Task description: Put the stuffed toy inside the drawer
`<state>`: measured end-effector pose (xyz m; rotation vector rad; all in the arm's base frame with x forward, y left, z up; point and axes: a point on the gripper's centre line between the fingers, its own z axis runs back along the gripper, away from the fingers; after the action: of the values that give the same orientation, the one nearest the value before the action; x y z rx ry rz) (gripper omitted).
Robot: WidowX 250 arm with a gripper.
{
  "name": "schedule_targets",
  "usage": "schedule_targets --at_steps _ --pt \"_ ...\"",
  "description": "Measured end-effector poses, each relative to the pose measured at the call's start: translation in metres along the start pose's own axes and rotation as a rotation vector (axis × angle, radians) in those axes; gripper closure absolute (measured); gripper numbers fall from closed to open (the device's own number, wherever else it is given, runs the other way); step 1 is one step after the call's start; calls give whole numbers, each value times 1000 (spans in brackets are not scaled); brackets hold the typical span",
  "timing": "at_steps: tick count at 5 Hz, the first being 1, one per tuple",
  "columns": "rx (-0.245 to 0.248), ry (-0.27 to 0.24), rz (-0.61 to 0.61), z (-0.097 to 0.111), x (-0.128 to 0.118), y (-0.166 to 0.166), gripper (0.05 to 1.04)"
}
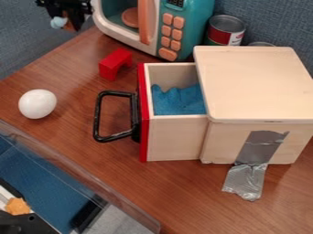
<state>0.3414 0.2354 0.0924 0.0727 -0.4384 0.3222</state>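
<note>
The black gripper (68,13) is at the top left, beyond the table's back-left edge and far up and left of the drawer. It is shut on a small brown and light-blue stuffed toy (59,22), which hangs at its lower end. A wooden box has its drawer (143,137) pulled out to the left, with a red front and a black handle. Blue cloth (178,100) lies inside the drawer, whose right part is hidden under the box top.
Left of the drawer are a white egg (37,103) and a red block (115,64). A toy microwave (198,23) and a can (225,31) stand behind it. Silver tape (247,178) runs from the box (256,82) to the table (183,196). A clear-walled bin (79,171) is at lower left.
</note>
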Motion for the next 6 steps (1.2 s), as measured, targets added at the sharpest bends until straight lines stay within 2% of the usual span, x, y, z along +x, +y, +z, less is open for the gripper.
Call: schedule_targets --at_steps 1,2,4,5,6 --pt "-33 -49 -16 32 -6 -18 652" --pt "-80 -54 -95 44 -14 -54 652" --pt "-189 -27 -194 56 -31 -121 652" --pt "-225 9 -228 56 -43 -146 652" --pt "-242 6 -262 63 -56 -164 652"
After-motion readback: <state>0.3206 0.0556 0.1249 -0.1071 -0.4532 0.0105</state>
